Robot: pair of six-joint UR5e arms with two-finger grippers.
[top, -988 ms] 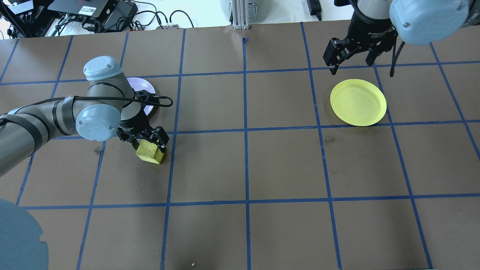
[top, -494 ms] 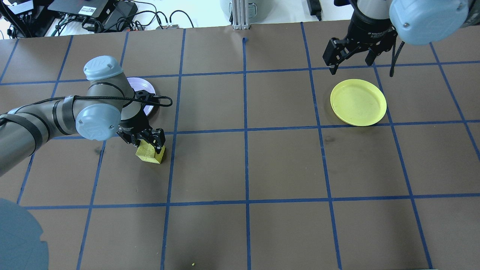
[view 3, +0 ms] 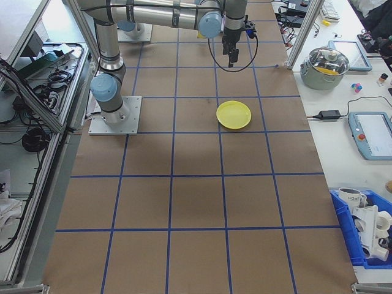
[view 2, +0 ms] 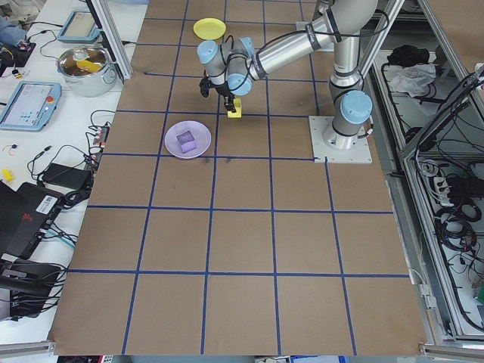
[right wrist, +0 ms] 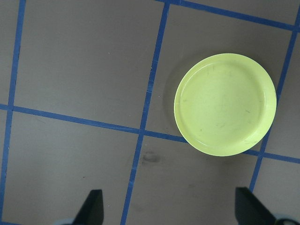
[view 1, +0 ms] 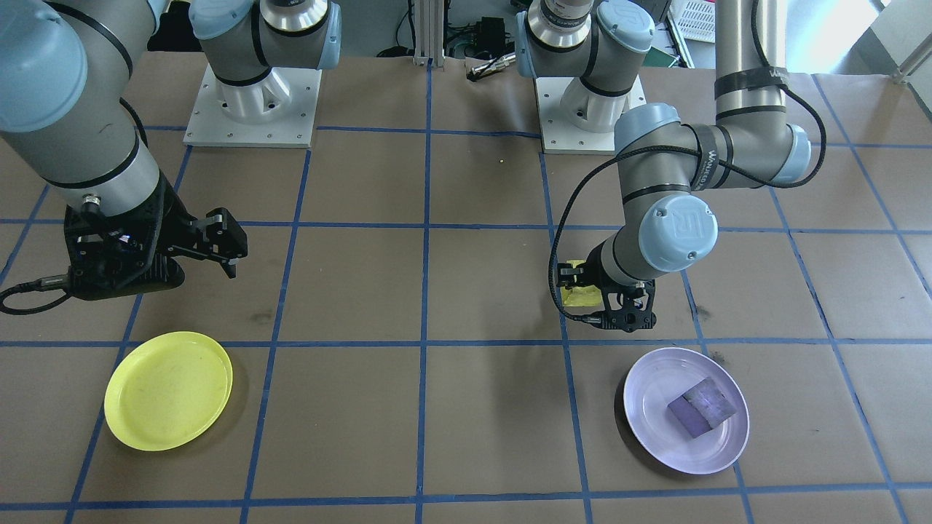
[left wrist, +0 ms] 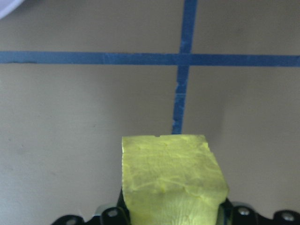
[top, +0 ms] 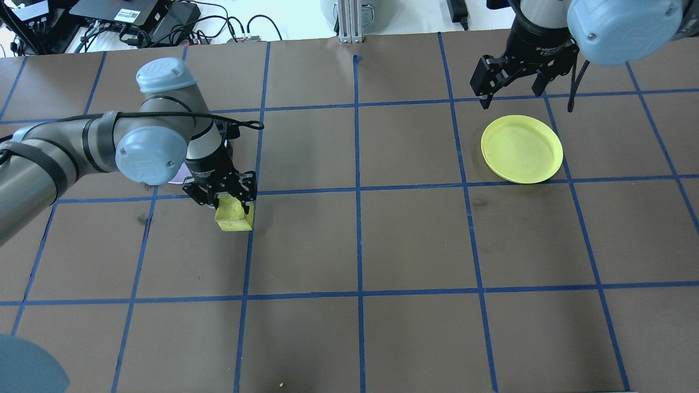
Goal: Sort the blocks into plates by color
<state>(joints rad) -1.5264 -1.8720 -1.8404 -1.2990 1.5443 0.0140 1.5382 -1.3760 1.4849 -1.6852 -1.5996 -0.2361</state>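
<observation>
My left gripper [top: 229, 204] is shut on the yellow block [top: 235, 218], held low over the brown table near a blue tape crossing; the block fills the bottom of the left wrist view [left wrist: 171, 183]. The purple block [view 1: 703, 407] lies in the lavender plate [view 1: 644, 426], just beyond the left gripper; from overhead my left arm hides nearly all of that plate. The yellow plate [top: 521, 148] sits bare on the right side. My right gripper [top: 513, 94] hangs open above the plate's far edge, holding nothing, and the yellow plate [right wrist: 225, 104] shows between its fingers.
Blue tape lines grid the brown table [top: 415, 240]. Cables and electronics [top: 136, 22] lie beyond the far edge. Both arm bases [view 1: 251, 102] stand on the robot's side. A pot [view 2: 87, 64] and tablets rest on the side bench.
My left gripper, shut on the yellow block, has shifted right and slightly farther away, and its arm now covers the lavender plate from overhead. The right arm has not moved.
</observation>
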